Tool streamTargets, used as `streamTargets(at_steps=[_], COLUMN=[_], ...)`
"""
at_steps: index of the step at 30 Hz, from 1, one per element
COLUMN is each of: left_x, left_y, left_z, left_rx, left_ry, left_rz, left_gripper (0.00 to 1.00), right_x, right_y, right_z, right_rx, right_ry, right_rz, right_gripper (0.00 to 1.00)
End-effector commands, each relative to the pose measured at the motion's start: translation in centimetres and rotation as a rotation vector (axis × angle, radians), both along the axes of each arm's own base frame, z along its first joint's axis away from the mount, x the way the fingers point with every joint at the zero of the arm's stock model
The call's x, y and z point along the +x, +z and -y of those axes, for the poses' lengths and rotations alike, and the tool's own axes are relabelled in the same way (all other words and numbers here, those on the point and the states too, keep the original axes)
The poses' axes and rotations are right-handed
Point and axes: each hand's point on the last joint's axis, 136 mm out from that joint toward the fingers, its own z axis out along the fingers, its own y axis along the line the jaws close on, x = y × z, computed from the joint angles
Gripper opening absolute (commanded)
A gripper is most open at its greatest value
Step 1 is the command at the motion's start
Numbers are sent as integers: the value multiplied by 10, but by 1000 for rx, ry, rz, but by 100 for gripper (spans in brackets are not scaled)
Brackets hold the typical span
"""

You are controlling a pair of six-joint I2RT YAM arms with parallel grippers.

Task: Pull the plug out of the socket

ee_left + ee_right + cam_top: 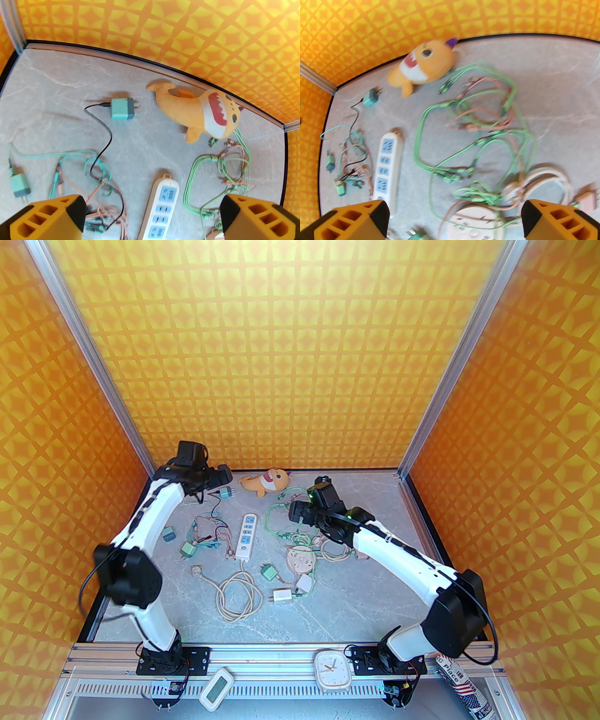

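A white power strip [246, 536] [161, 208] [386, 161] with blue sockets lies mid-table, and no plug sits in the sockets I see. To its right lies a round pinkish socket hub [300, 561] [475, 222] among green and pink cables. A teal plug adapter [228, 492] [121, 109] [370, 98] on a black cable lies loose at the back left. My left gripper [225, 476] [151, 206] hovers open above that adapter's area. Open too, my right gripper [295, 513] [454, 211] hangs over the cable tangle near the round hub.
An orange shark plush [265, 481] [199, 112] rests by the back wall. More teal adapters [188, 549] [268, 572], a white charger [281, 596] and the strip's coiled cord [236, 596] litter the table. A clock [330, 669] sits on the front rail.
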Motion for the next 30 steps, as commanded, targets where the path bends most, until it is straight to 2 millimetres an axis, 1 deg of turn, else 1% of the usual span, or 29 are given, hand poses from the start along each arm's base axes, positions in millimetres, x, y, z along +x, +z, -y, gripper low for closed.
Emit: streamTargets(at_steps=[1,3,5,8,9,11,13,14,15,16,18,21,22,25,28,30], left_x=[-18,-36,-53,-79,-87,-101,-113,-117,-119,-123,-126,-128,-125,-115,-102,-95], left_y=[10,12,14,7,1,-13,-25,-29,-38,-33,-46,-67,-83,-108,-118,-121], left_z=[-19,-32,-45,-71,-81,-98,-113,-116,-118,-121,-130,-146,-150,-160,-163,-163], left_rx=[64,107,146,209,224,263,336,356,379,396,443,467,468,476,496,504], left_ry=[30,60,85,137,160,197,246,255,252,262,287,348,355,374,367,369], left_rz=[67,96,128,162,165,153,159,169,170,218,232,185,136,91,145,191], left_gripper=[99,99,99,99,99,99,99,99,99,99,99,99,99,99,99,99], right_x=[2,1,-2,-11,-14,-20,-25,-27,-28,-30,-34,-39,-41,-40,-35,-26], right_y=[20,26,31,38,38,34,25,19,13,6,-9,-30,-40,-62,-79,-83], right_z=[31,43,58,88,99,117,134,140,145,151,161,176,181,188,192,193], right_rx=[-112,-165,-233,-334,-375,-439,-486,-512,-532,-555,-595,-648,-664,-667,-648,-641], right_ry=[-69,-77,-106,-184,-216,-261,-295,-300,-306,-320,-343,-380,-389,-389,-391,-368], right_rz=[108,159,214,294,314,340,335,330,329,327,322,313,308,308,308,304], right_gripper=[98,98,99,98,99,98,99,99,98,98,99,99,98,99,99,99])
